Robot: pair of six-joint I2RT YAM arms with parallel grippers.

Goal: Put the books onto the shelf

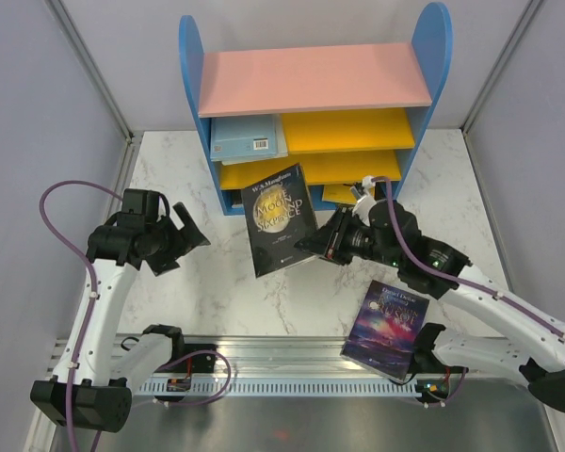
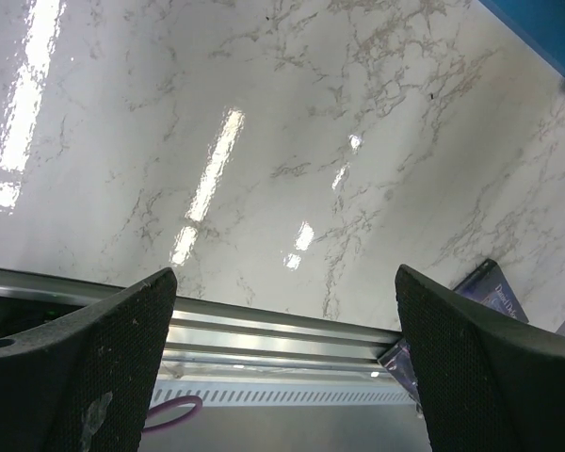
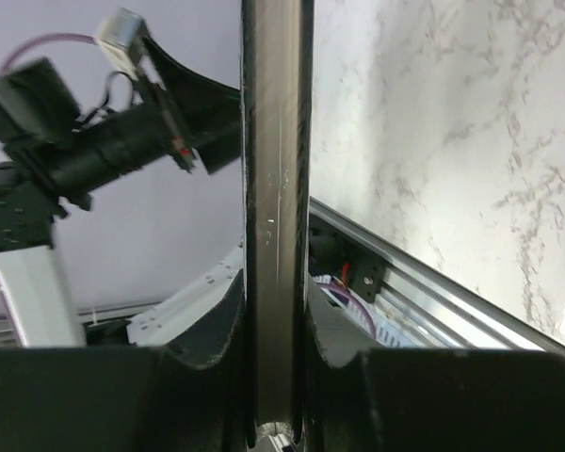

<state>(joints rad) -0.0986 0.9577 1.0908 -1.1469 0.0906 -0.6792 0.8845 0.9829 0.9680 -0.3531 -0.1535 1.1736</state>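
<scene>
Black book [image 1: 281, 221], judged thin, light and stiff, sits clamped at its right edge in the right claw [image 1: 320, 247]; left claw [image 1: 190, 231] stands wide apart, empty.

This is a robotics lab test cell, not a home or an office. Plain grey-lilac panels [image 1: 38, 113] close in the left, right and back of the top view, joined by bare aluminium posts [image 1: 89, 66] slanting through the upper corners. A marble-patterned tabletop [image 1: 198, 292] fills the middle and ends at the bottom of the frame in a slotted aluminium rail [image 1: 292, 363]. Two white-and-black robot arms are bolted there, the left arm [image 1: 99, 311] at lower left and the right arm [image 1: 508, 315] at lower right, with purple cables [image 1: 75, 183] looping loosely along them. A small bookcase [image 1: 315, 80] in blue, pink and yellow stands at top centre, toy-like against the bare enclosure
</scene>
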